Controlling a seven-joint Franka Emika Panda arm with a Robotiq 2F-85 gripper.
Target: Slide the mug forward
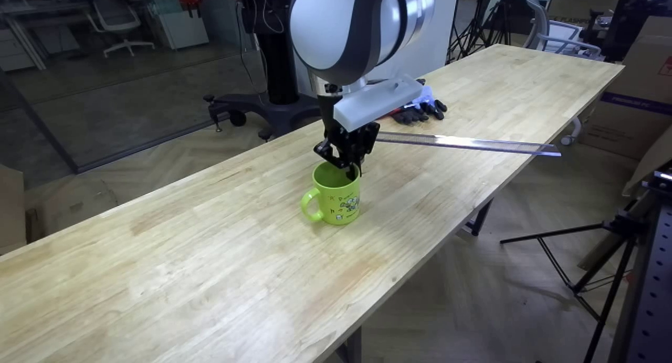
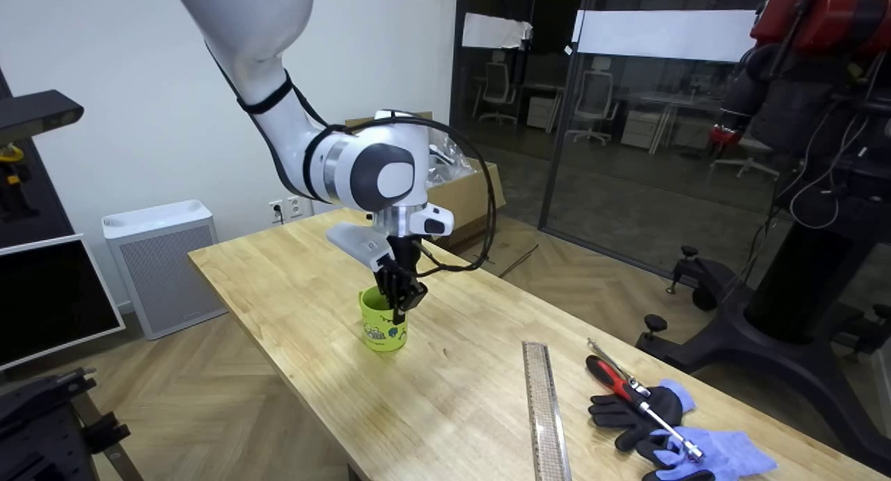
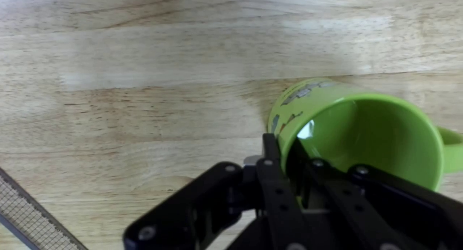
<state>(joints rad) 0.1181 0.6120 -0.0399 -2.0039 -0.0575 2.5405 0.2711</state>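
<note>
The lime-green mug (image 1: 336,208) stands upright on the wooden table (image 1: 210,279), with small printed drawings on its side. It also shows in an exterior view (image 2: 376,331) and in the wrist view (image 3: 365,138). Its loop handle (image 1: 308,204) points away from the gripper's side of the rim. My gripper (image 3: 283,148) is shut on the mug's wall, one finger inside the mug and one outside against it. In both exterior views the gripper (image 1: 355,173) comes down from above at the rim (image 2: 398,315). The inner fingertip is partly hidden by the rim.
A long clear ruler (image 1: 462,142) lies across the table; it also shows in an exterior view (image 2: 545,411). Dark and blue gloves (image 2: 717,453) with a red-handled tool (image 2: 612,379) lie beyond it. The table's long edges run close on both sides.
</note>
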